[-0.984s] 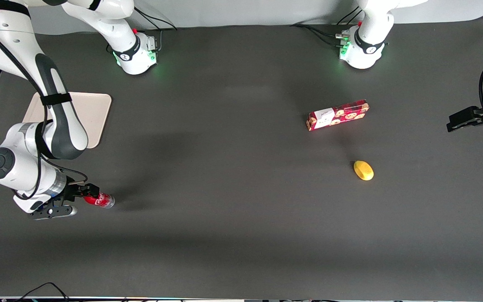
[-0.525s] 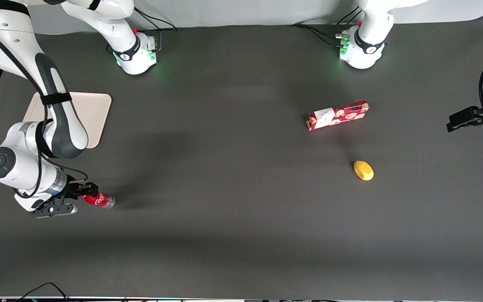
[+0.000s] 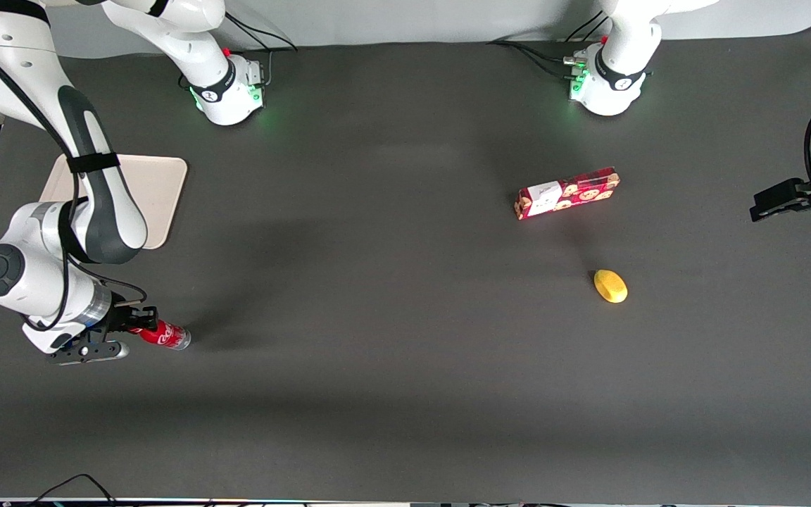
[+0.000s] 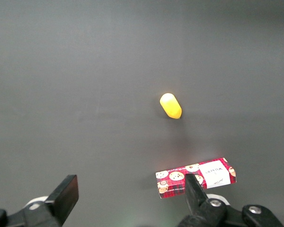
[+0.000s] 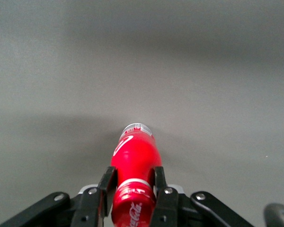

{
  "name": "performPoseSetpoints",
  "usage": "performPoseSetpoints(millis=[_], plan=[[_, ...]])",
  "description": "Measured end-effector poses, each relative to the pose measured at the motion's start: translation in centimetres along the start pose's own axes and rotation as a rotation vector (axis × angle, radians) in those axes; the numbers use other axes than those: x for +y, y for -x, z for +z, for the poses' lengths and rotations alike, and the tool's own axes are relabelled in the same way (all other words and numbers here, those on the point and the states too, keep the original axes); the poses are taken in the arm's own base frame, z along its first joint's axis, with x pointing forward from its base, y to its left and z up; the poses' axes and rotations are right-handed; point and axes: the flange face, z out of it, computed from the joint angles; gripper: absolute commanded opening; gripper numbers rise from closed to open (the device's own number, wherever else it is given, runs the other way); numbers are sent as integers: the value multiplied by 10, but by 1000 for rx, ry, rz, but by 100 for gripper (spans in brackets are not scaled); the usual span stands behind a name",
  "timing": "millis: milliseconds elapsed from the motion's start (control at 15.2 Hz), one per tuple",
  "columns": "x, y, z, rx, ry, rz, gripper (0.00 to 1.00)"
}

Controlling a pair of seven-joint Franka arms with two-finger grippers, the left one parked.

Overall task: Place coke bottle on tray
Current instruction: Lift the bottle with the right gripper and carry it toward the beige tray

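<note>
In the front view, a red cookie box and a yellow oval object lie toward the parked arm's end of the dark table, the yellow one at about five o'clock from the box and nearer the camera; neither is close to the working arm. The tray lies flat at the working arm's end, much of it covered by the arm's forearm and elbow. The coke bottle lies at about six o'clock from the tray, nearer the camera, its cap end hidden in the gripper. The left wrist view shows only the cookie box, partly masked by a finger, and the yellow object at about eleven o'clock from it. In the right wrist view the gripper is clamped on the coke bottle, one finger on each side, silvery base pointing away.
</note>
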Motion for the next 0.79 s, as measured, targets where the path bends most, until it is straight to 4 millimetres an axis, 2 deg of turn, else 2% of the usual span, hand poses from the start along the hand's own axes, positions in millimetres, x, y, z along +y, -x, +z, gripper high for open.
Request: performPoseSetpoints(millis=[131,262,459,656,787], plan=[[0,0,-3,1,0,18,0],[-1,-1,-20,-14,1,28,0],[-5,6,-81,-55,5,44,0],[-16,24,-146,-73,12,68,0],[-20,40,-172,-97,14,70,0]])
